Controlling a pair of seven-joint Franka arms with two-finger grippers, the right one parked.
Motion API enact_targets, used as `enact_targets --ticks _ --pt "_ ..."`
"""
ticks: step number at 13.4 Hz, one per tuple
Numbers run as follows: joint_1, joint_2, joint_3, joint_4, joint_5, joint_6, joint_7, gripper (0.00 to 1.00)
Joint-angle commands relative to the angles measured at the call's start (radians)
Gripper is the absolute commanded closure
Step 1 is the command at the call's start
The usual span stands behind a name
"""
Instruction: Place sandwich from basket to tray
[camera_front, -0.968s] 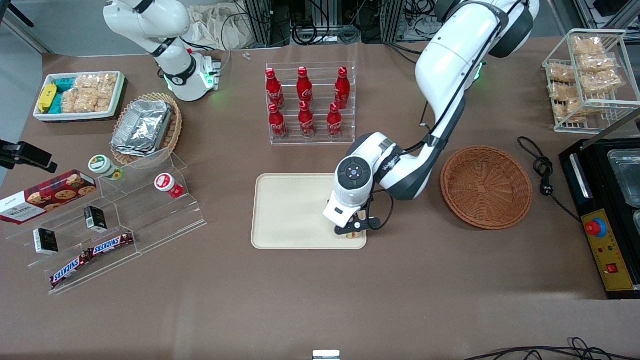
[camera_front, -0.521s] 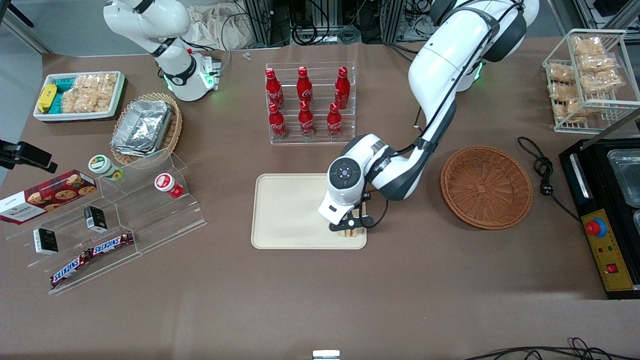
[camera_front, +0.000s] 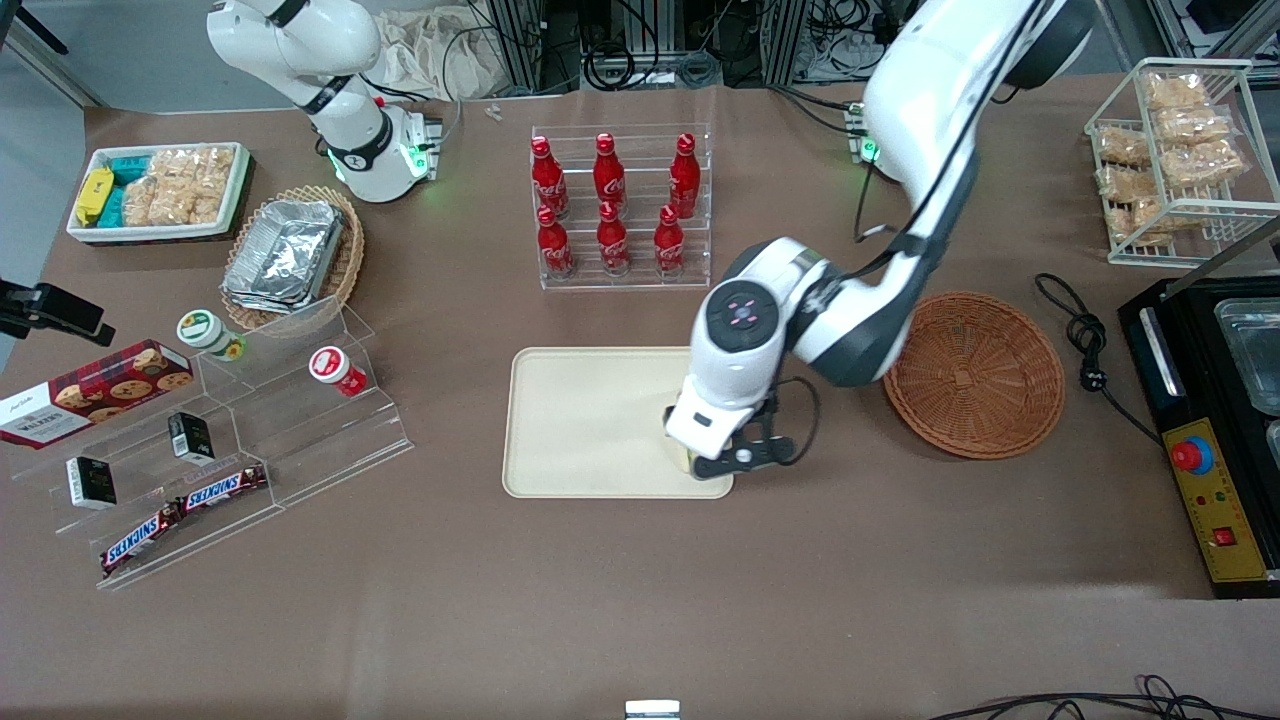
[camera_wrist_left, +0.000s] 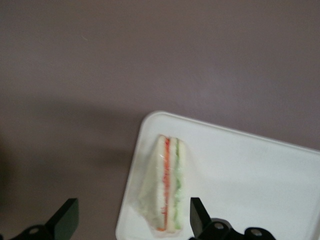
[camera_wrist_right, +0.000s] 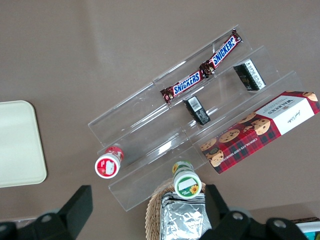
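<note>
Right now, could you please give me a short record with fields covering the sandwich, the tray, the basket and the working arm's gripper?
sandwich: lying on the tray near one corner, free of the gripper
tray: cream, holds only the sandwich
basket: nothing in it, beside the tray toward the working arm's end
gripper: above the sandwich's corner of the tray, jaws open, holding nothing
task state: sandwich appears delivered

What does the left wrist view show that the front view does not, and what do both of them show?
Only the left wrist view shows the sandwich whole, with its red and green layers, lying at a corner of the tray, and the open fingers of the claw apart above it. Only the front view shows the basket with nothing in it, beside the tray, and the cola bottles. Both show the claw, the tray and the brown table.
</note>
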Motion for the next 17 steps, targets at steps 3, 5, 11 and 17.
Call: enact_targets --ticks 3,5,11,17 --pt "0.154 -0.243 -0.004 -0.132 -0.092 -0.073 0.044 0.0" --pt "0.249 -0.387 -0.004 -0.28 -0.147 -0.07 0.149 0.0" --pt "0.301 -0.663 0.141 -0.508 -0.221 -0.245 0.615 0.0" --pt "0.37 -0.529 0.146 -0.287 -0.163 -0.415 0.757 0.0"
